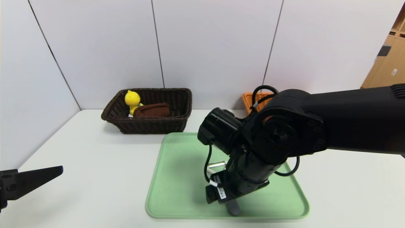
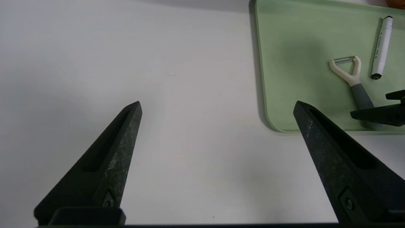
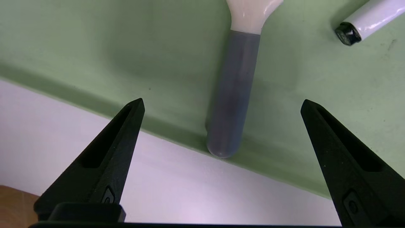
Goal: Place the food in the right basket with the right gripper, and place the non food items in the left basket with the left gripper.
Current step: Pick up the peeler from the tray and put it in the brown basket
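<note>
Two non-food items on the green tray [image 2: 284, 47]: peeler [image 2: 351, 79] and white marker [image 2: 382, 44].
Peeler lies flat, grey handle end touching the tray's near rim; marker just beside it, apart. Right gripper [image 3: 221, 104] hangs over the peeler handle, fingers spread wide either side, holding nothing. Left gripper [image 2: 216, 106] is over bare table [image 2: 158, 63] left of the tray, fingers wide, empty. Dark basket [image 1: 177, 123] far left holds a yellow toy [image 1: 132, 98] and brown pouch [image 1: 152, 110]; orange basket [image 1: 250, 99] behind right arm.

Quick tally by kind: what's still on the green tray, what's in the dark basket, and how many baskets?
Peeler on tray: 1
Marker on tray: 1
Yellow toy in dark basket: 1
Brown pouch in dark basket: 1
Baskets, dark plus orange basket: 2
Total: 6
</note>
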Motion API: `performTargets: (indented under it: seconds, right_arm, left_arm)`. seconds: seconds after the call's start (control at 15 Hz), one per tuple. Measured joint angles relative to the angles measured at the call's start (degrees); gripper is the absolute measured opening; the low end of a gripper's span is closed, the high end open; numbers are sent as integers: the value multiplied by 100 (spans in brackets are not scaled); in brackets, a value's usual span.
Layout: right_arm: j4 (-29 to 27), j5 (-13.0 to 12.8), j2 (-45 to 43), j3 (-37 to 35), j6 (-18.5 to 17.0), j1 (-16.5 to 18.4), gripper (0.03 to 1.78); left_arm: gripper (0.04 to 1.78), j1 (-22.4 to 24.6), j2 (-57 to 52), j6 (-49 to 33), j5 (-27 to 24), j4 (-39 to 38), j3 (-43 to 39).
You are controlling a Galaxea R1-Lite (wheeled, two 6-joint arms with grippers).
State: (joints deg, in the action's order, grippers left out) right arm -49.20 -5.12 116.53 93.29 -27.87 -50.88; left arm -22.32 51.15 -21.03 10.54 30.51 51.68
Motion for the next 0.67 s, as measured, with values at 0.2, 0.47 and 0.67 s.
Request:
performTargets:
  seconds: [0.2,0.47,0.67]
  right_arm:
    - [-24,-17,240,152,-96,-7,171]
    - [-24,-35,422,205,-151,9,118]
    - [-22,-33,456,205,-176,26,86]
  left_arm:
    - [169,0,-2,-2,-5,-20,-27]
    - [169,0,-11,0,-7,-54,-83]
    - [169,0,-11,-9,-2,-80,-94]
